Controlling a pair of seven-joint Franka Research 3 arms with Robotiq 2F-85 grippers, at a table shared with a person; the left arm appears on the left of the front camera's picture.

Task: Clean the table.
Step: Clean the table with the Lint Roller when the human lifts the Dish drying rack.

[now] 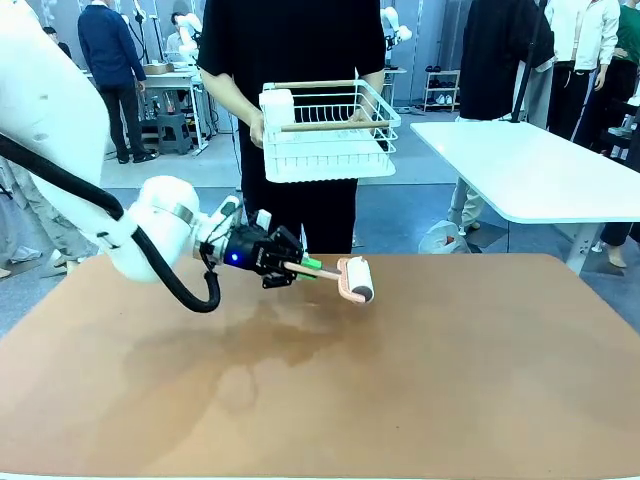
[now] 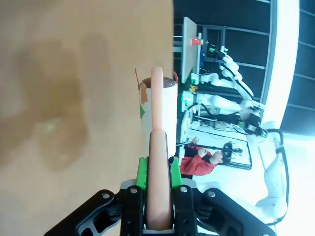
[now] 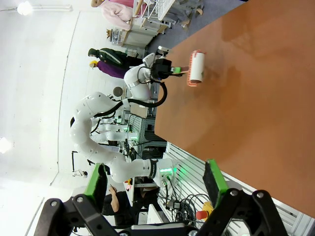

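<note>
The table (image 1: 460, 390) has a matte reddish-brown top with a darker, damp-looking patch (image 1: 250, 345) left of centre. My left gripper (image 1: 300, 267) is shut on the pink handle of a lint roller (image 1: 356, 279) and holds it low over the far part of the table. In the left wrist view the green pads (image 2: 141, 173) clamp the handle and the white roller (image 2: 162, 105) points out over the table (image 2: 59, 73) near its edge. My right gripper (image 3: 155, 184) stands open and holds nothing, off the table (image 3: 256, 98); the left gripper (image 3: 165, 69) and the roller (image 3: 197, 68) show far off.
A person stands at the far side holding a white wire basket (image 1: 325, 130) with wooden handles above the table's far edge. A smaller white-topped table (image 1: 530, 170) stands at the back right. Other people stand farther back.
</note>
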